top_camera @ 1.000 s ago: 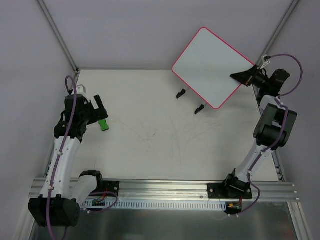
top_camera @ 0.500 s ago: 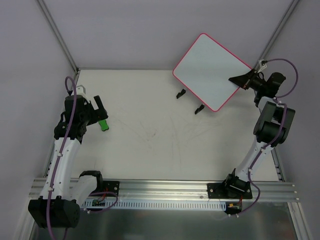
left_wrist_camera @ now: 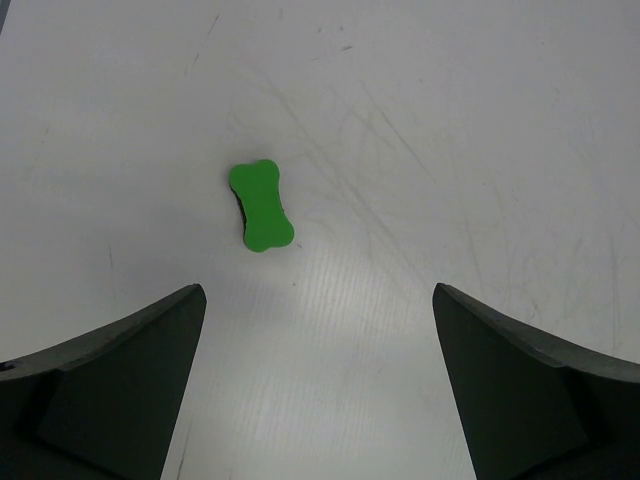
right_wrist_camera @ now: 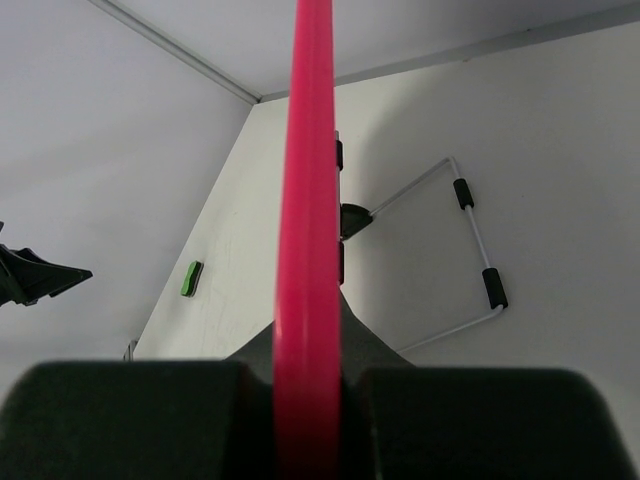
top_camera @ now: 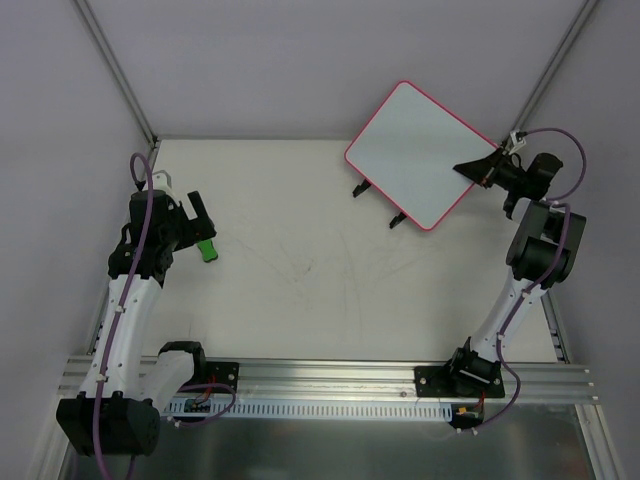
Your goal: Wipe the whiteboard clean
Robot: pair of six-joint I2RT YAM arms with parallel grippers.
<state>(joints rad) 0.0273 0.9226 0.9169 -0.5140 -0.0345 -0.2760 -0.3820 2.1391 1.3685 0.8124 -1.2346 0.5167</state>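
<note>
The whiteboard, white with a thin pink-red frame, is held tilted above the table's far right corner, and its face looks blank. My right gripper is shut on its right edge. In the right wrist view the pink frame runs straight up between my gripper's fingers. Two small black feet show at the board's lower-left edge. The green bone-shaped eraser lies on the table at the left. My left gripper hovers over it, open and empty. In the left wrist view the eraser lies ahead of the gripper.
A white wire stand with two black sleeves shows beyond the board in the right wrist view. The eraser also shows there, far left. Grey walls enclose the white table at back and sides. An aluminium rail runs along the near edge.
My right wrist has turned and brought the whiteboard down, so its lower corner sits slightly lower. The left arm and the eraser have not moved.
</note>
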